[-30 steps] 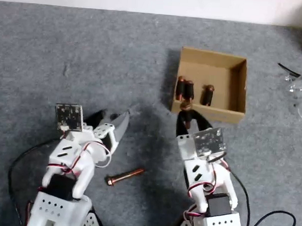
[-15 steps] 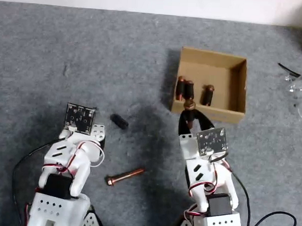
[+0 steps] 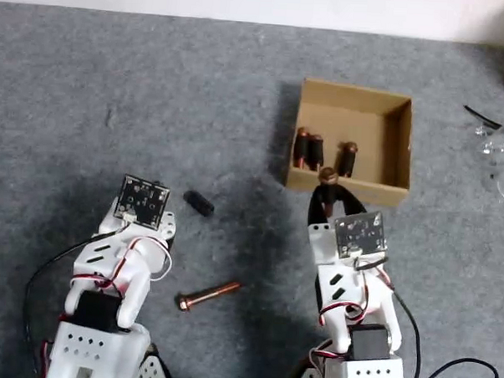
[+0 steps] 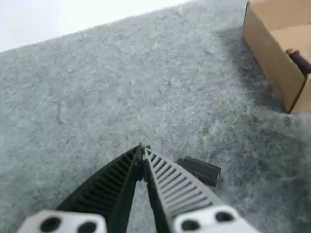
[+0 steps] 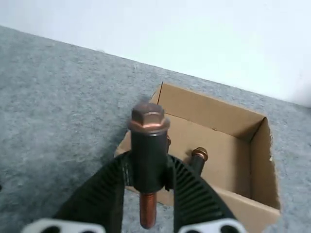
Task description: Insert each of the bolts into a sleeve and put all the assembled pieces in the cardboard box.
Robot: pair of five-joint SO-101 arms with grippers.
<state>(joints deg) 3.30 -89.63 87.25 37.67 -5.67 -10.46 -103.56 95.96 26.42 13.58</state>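
grey mat (image 3: 114, 82) covers the whole table as i see it from the high view. left arm (image 3: 110, 271) and right arm (image 3: 352, 294) sit side by side at the near edge. the cardboard box (image 3: 354, 89) is open-topped and stands just beyond the right arm.

right gripper (image 5: 148, 167) is clamped on one assembled piece (image 5: 148, 145), a black sleeve with the bolt through it. the piece is held upright, copper hex head on top and the shank poking out below the sleeve. from the high view that gripper (image 3: 325, 201) is right at the near wall of the box and the bolt head sits over that wall. i can't tell whether it touches the cardboard.

left gripper (image 4: 143, 148) has its fingers pressed together with nothing between them, tips well above the mat.

a loose bolt (image 3: 208, 294) lies flat on the mat between the two arms, head toward the left arm. three assembled pieces (image 3: 316, 150) lie inside the box, two touching by the left wall and one a bit apart. a loose sleeve (image 4: 199, 170) lies on its side on the mat just beside the left gripper's tips, apart from the loose bolt.
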